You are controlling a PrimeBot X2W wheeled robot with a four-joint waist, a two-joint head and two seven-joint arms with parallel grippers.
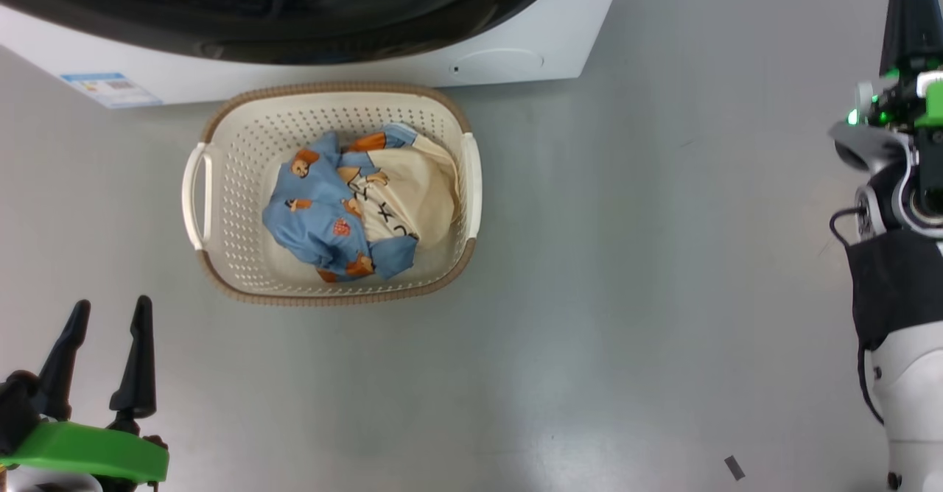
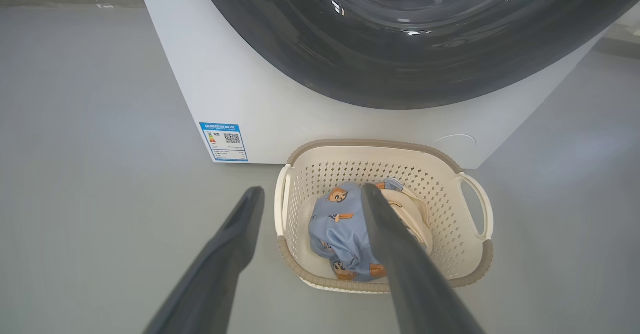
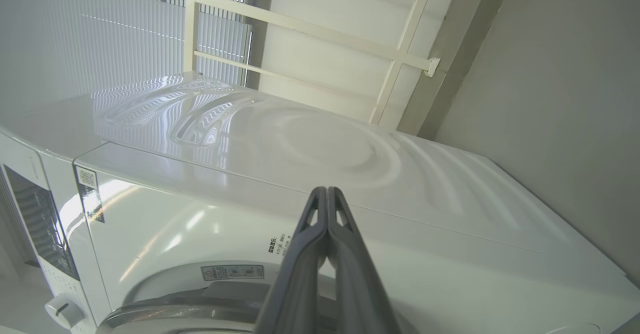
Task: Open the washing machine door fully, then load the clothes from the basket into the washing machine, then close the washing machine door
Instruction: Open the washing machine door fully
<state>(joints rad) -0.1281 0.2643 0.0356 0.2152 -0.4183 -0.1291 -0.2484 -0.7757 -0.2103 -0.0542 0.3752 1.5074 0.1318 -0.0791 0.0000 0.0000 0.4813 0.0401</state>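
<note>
Grey floor (image 1: 626, 293); washing machine (image 1: 560, 28) at 12 o'clock in head view, washing machine door (image 1: 295, 28) apparently shut. Just before it basket (image 1: 243, 146), clothes (image 1: 317, 219) inside. At 7 o'clock left gripper (image 1: 112, 304), fingers spread, empty. Fingers of right gripper (image 3: 326, 191) pressed together, empty. Door likely first: hook rim edge, swing wide, clearing basket.

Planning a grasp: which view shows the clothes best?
Head view: the clothes lie unobstructed in the basket, seen from above. Left wrist view: a finger crosses them. Right wrist view faces the washing machine.
</note>
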